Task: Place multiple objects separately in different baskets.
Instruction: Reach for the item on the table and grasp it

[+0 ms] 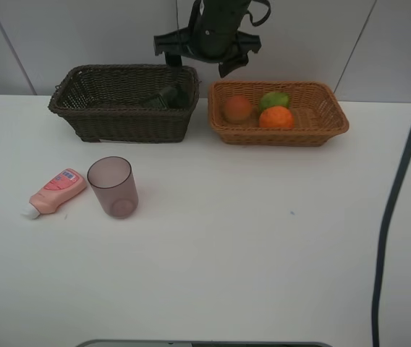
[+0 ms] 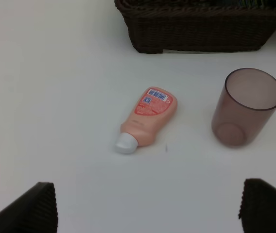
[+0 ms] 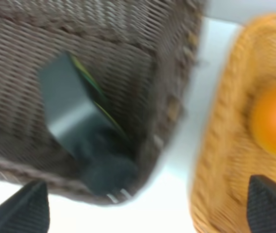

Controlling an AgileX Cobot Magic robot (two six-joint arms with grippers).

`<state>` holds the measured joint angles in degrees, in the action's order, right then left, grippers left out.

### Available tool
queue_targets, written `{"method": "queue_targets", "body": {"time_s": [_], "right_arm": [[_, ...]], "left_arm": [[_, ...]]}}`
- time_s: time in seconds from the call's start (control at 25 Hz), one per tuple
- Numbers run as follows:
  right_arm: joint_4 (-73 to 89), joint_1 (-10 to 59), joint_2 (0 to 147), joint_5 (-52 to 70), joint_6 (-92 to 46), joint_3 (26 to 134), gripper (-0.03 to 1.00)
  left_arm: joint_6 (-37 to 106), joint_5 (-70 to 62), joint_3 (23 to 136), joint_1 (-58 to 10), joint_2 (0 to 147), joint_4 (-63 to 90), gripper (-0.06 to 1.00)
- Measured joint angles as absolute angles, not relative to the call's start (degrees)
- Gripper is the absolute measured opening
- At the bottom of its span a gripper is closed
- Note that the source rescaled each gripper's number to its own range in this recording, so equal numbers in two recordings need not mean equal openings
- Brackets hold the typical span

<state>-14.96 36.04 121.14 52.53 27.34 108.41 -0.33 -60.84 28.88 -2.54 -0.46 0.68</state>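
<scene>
Two things are left out on the white table (image 1: 263, 238): a pink squeeze tube with a white cap (image 1: 58, 191), lying flat on its side, and just beside it a translucent mauve plastic cup (image 1: 112, 186), standing upright with its mouth up. The tube looks light and soft-walled, so I would pinch it across the broad labelled body, not at the narrow cap end; the cup looks light, stiff and smooth, likely to slip or tip, so one finger inside the rim and one outside seems safest. The deep dark brown wicker basket (image 1: 119, 123) holds a dark pump bottle (image 3: 79, 126) lying against its wall near a corner; the shallow orange-tan wicker basket (image 1: 285, 136) holds a red-orange peach-like fruit (image 1: 237, 108), a green fruit (image 1: 273, 99) and an orange (image 1: 276, 117), the three huddled together. The right gripper (image 3: 147, 208) hangs over the dark basket's corner, spread wide and empty, clear of the bottle; the left gripper (image 2: 150, 208) hovers back from the tube and cup, also spread wide, gripping nothing.
</scene>
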Motion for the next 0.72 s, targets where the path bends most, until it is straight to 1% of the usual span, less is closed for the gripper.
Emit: {"method": "queue_targets", "body": {"time_s": [0.16, 0.36, 0.6, 0.72], "right_arm": [[-15.07, 32.24, 112.44, 52.18, 27.47, 96.68, 0.83], [-15.3, 24.65, 101.82, 53.22, 27.24, 82.82, 0.83], [-15.43, 15.51, 89.64, 59.59, 23.75, 71.83, 0.83], [-15.31, 12.77, 83.03, 62.85, 21.06, 68.27, 0.83]], "left_arm": [[-0.33, -60.84, 28.88, -2.54, -0.46, 0.68, 0.97], [-0.33, -60.84, 28.88, -2.54, -0.46, 0.68, 0.97], [-0.33, -60.84, 28.88, -2.54, -0.46, 0.68, 0.97], [-0.33, -60.84, 28.88, -2.54, -0.46, 0.68, 0.97]]}}
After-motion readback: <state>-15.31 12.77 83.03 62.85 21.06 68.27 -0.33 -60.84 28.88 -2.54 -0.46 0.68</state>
